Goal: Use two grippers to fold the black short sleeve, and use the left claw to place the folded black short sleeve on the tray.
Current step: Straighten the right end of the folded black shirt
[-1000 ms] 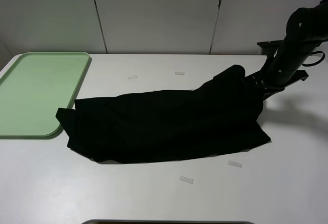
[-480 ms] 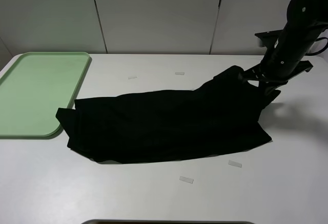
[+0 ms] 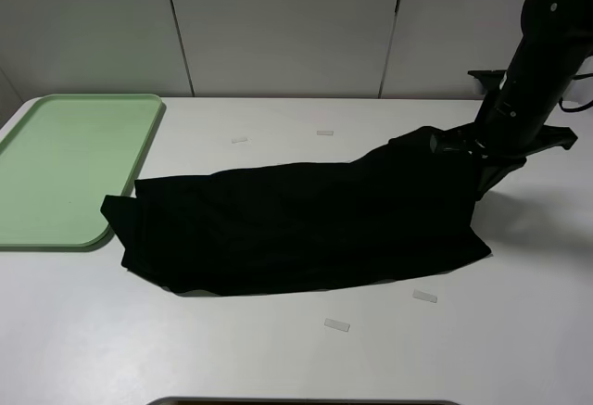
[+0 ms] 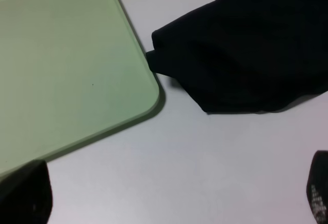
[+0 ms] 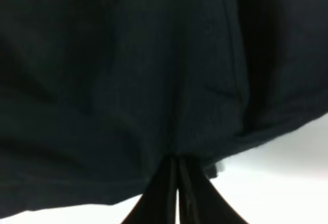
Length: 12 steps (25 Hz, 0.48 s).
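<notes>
I logged the bench (image 3: 278, 359) carrying the black short sleeve (image 3: 296, 229) spread mid-surface, one sleeve just beside the tray (image 3: 65, 164), the right pincer (image 5: 177, 165) clamped tight on its raised right-hand edge, and the left pincer (image 4: 169, 198) spread wide, empty.

Bright, even overhead light; white surface (image 3: 278, 359) nearly washed out. Soft shadow beside my right pincer (image 3: 456, 144). Right wrist view blurry, dark.
</notes>
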Available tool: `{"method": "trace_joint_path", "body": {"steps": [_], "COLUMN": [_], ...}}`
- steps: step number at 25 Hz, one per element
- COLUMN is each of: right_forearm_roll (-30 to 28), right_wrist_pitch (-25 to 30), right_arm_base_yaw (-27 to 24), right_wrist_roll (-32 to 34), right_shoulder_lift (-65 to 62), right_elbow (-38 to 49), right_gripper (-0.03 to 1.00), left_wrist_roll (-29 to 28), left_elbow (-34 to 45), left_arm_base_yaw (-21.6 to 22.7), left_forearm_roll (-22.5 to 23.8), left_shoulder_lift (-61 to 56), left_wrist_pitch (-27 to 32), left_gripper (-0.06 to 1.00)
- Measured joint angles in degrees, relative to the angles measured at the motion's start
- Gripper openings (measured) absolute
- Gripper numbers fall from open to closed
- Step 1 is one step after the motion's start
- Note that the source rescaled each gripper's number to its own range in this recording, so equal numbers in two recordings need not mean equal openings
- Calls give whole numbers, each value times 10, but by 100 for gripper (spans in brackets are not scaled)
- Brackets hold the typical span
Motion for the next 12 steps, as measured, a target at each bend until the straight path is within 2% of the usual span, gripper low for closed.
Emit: {"method": "trace_joint_path", "body": {"steps": [7,12], "right_forearm_roll": [32,27], "right_wrist_pitch": [4,-41], "right_arm_base_yaw": [-7,-13], "right_wrist_roll": [-1,-1], "right_shoulder_lift": [-2,-2], "right_elbow": [46,86], "right_gripper": [0,0], "left_wrist_roll": [0,0], "left_elbow": [0,0], "left_arm_base_yaw": [0,0], "left_forearm_roll": [0,0], "left_shoulder_lift": [0,0], "left_wrist_pitch": [0,0], "left_gripper": [100,100]}}
